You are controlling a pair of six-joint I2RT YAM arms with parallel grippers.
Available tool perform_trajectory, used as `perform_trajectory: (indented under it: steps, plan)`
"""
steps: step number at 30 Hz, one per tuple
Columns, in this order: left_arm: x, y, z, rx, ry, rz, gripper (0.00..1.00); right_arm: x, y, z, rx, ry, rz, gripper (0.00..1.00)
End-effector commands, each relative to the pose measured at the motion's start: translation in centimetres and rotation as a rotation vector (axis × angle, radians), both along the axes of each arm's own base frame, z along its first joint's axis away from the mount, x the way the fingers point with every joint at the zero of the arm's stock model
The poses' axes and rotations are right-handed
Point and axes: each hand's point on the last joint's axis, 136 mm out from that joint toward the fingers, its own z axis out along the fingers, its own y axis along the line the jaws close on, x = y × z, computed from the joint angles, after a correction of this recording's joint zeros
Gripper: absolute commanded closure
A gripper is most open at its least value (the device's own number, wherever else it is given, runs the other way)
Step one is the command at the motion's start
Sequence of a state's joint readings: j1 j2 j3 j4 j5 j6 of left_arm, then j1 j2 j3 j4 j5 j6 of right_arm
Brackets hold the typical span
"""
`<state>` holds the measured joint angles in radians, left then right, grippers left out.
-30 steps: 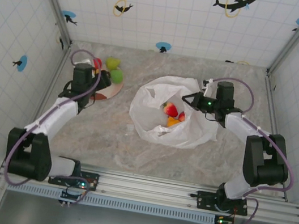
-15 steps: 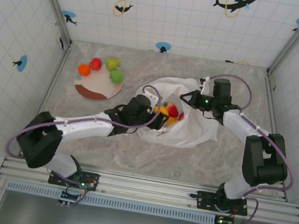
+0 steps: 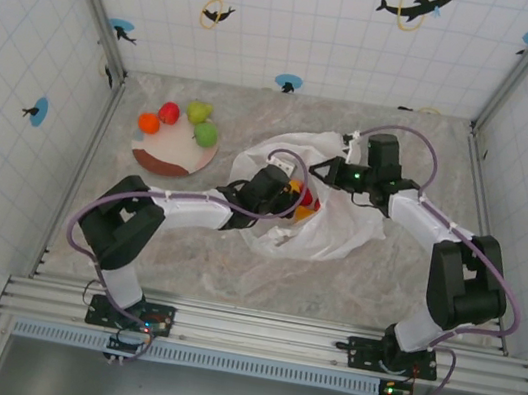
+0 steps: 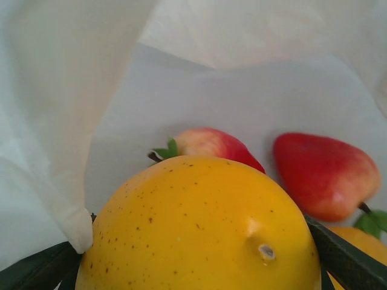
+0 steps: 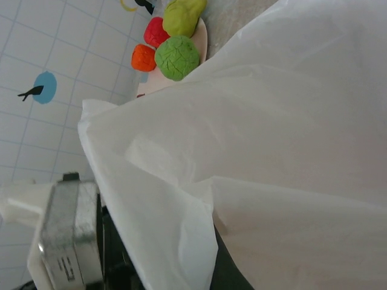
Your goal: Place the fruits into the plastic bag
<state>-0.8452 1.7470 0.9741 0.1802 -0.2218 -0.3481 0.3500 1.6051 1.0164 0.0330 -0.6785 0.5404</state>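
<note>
Behind yellow fruit (image 4: 199,229), half-hidden red fruit (image 4: 213,145)

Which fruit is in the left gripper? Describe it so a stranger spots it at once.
Find the white bag in the middle of the table; the left gripper reaches into its mouth. Between its fingers sits a round yellow fruit, brown-speckled, unlike the red fruits behind it.
</note>
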Motion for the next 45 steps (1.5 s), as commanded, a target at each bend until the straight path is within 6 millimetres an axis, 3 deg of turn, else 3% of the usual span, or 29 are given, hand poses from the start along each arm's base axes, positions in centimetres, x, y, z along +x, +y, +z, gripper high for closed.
perform_trajectory:
  steps: [1,15,21,29,45]
  plan:
    - [3.2,0.4,2.7,-0.054,-0.113,0.117,0.26,-0.1,0.4,1.9,-0.001,-0.054,0.028,1.0]
    - [8.1,0.6,1.2,0.012,-0.235,0.247,0.25,-0.3,1.7,1.6,-0.004,-0.048,0.082,1.0]
    - [9.1,-0.2,-0.2,0.045,-0.23,0.235,0.16,-0.2,1.6,1.0,-0.013,-0.036,0.081,1.0]
    - [8.0,0.4,0.1,0.039,-0.21,0.223,0.05,-0.1,1.0,0.2,-0.026,-0.021,0.07,1.0]
    - [2.8,0.1,2.1,-0.108,-0.068,0.066,0.07,-0.1,-0.5,-1.4,-0.039,0.008,0.047,1.0]
